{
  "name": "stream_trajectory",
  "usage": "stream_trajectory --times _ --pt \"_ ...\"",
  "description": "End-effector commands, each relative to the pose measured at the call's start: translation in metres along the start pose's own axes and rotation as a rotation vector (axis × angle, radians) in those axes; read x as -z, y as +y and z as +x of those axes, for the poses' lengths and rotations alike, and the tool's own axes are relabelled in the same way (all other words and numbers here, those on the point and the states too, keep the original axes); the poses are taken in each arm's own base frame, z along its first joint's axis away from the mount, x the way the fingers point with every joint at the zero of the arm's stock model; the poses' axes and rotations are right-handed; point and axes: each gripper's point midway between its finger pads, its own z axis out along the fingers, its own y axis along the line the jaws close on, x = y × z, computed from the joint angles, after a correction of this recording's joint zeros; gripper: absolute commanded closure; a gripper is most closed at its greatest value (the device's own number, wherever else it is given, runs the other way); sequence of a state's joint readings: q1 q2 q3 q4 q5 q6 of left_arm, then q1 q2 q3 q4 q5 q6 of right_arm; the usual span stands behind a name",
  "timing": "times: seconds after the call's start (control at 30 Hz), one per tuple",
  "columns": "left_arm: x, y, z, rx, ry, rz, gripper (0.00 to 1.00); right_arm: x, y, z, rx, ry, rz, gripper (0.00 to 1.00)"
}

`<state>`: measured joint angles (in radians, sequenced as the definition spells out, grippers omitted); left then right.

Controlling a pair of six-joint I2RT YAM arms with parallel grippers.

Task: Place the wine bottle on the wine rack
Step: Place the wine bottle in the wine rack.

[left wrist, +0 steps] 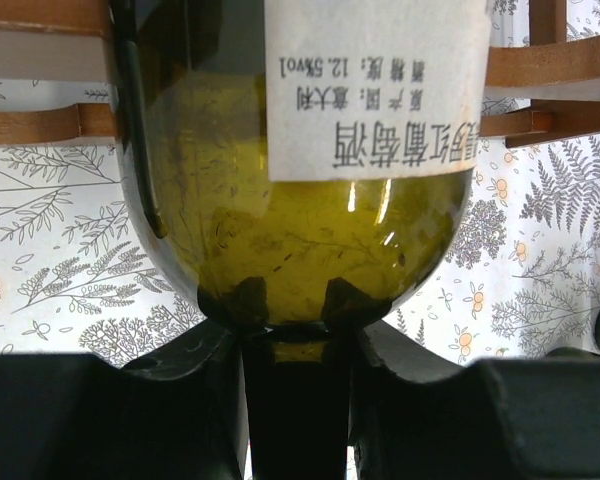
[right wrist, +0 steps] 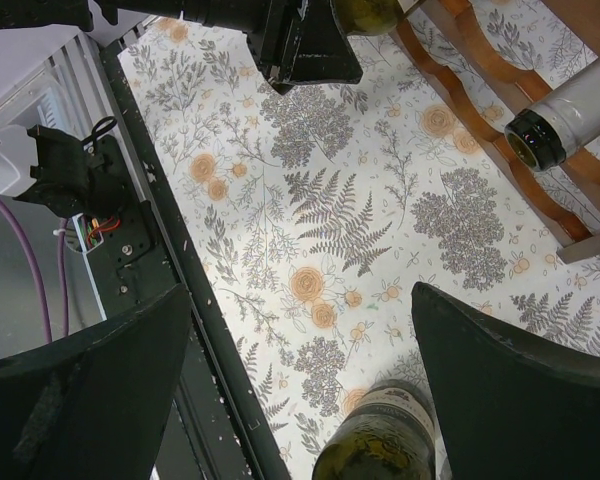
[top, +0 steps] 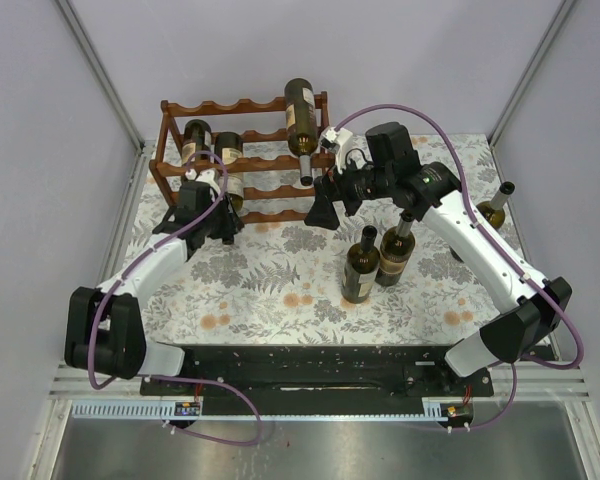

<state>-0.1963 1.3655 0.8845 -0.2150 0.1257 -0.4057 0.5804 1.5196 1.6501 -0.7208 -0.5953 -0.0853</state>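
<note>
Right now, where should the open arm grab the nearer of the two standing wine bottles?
The nearer standing wine bottle is probably best taken by its slim neck, which the open right gripper can likely span. It stands upright, its neighbour bottle close on its right, so come from its free left side, jaws level.

A floral cloth with grey ferns and orange blossoms covers the desk. Two dark green bottles stand upright near its middle, just beside each other: the nearer bottle and the farther bottle, both with pale labels. A third bottle stands at the cloth's right edge, partly hidden. Plain grey walls enclose the desk, with aluminium posts at the corners.
</note>
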Motion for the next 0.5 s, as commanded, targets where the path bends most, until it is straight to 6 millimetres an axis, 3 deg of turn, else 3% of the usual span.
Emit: stream_trajectory --times 0.0,0.47 --pt "0.0069 -0.0222 -0.0758 -0.073 -0.270 0.053 0.89 0.0119 0.0081 -0.0156 0.054 -0.065 -0.013 0.01" --pt "-0.0006 -0.0162 -0.0784 -0.112 -0.305 0.023 0.79 0.0103 0.0079 -0.0120 0.048 -0.054 -0.018 0.01"
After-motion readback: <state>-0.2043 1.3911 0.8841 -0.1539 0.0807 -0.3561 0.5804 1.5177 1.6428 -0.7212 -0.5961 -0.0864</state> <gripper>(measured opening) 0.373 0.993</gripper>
